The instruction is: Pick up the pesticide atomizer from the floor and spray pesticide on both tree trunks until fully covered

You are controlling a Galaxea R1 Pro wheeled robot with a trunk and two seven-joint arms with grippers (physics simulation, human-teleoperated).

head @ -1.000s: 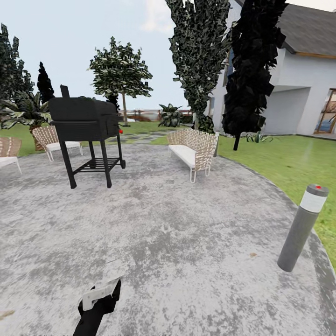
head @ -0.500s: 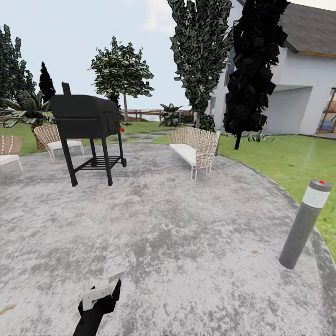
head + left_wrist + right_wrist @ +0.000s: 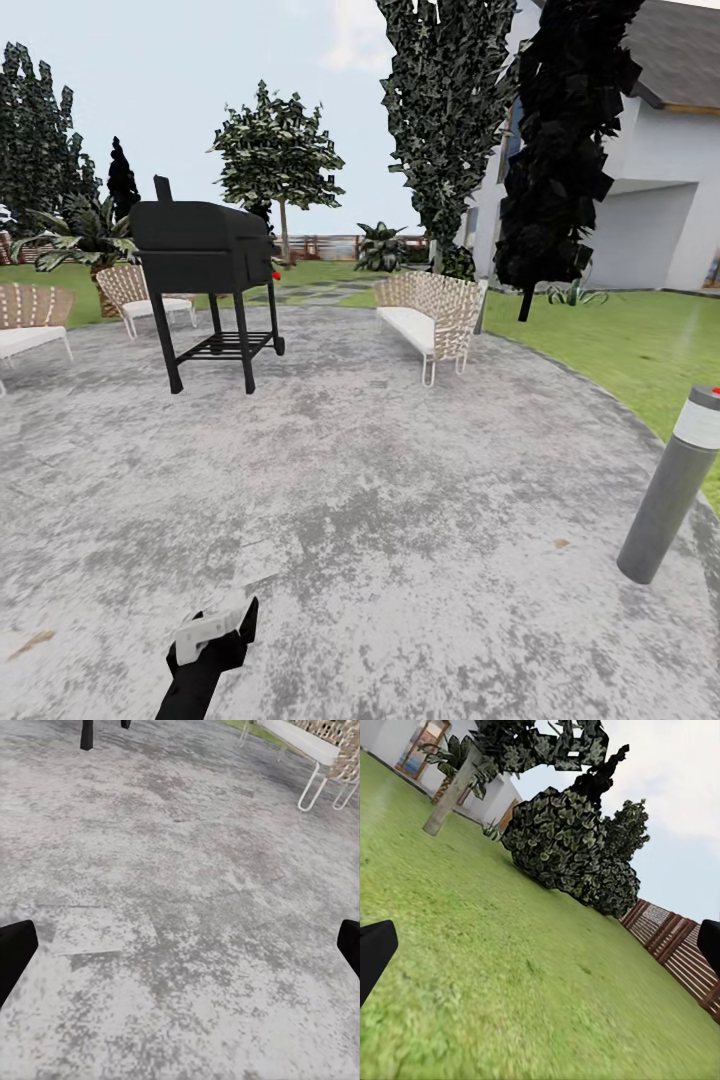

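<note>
The pesticide atomizer is out of view. My left gripper [image 3: 213,630] hangs low over the grey stone patio [image 3: 380,480]; in the left wrist view it [image 3: 180,952] is open, its black fingertips [image 3: 13,952] wide apart over bare paving. My right gripper [image 3: 540,952] is open too, with only lawn [image 3: 495,975] between its tips. Beyond that lawn a grey-brown tree trunk [image 3: 450,799] rises under a leafy canopy. In the head view a broad-crowned tree [image 3: 278,150] stands far off behind the grill.
A black grill [image 3: 205,250] stands on the patio at the left, with wicker chairs [image 3: 140,295] beside it and a wicker bench [image 3: 430,315] at the centre. A grey bollard [image 3: 675,485] marks the right patio edge. Dark columnar trees [image 3: 560,140] front the white house [image 3: 670,190]. A slatted fence [image 3: 675,949] borders the lawn.
The whole head picture has shifted to the right, so the camera has turned left. My left gripper keeps its place in the view and stays open.
</note>
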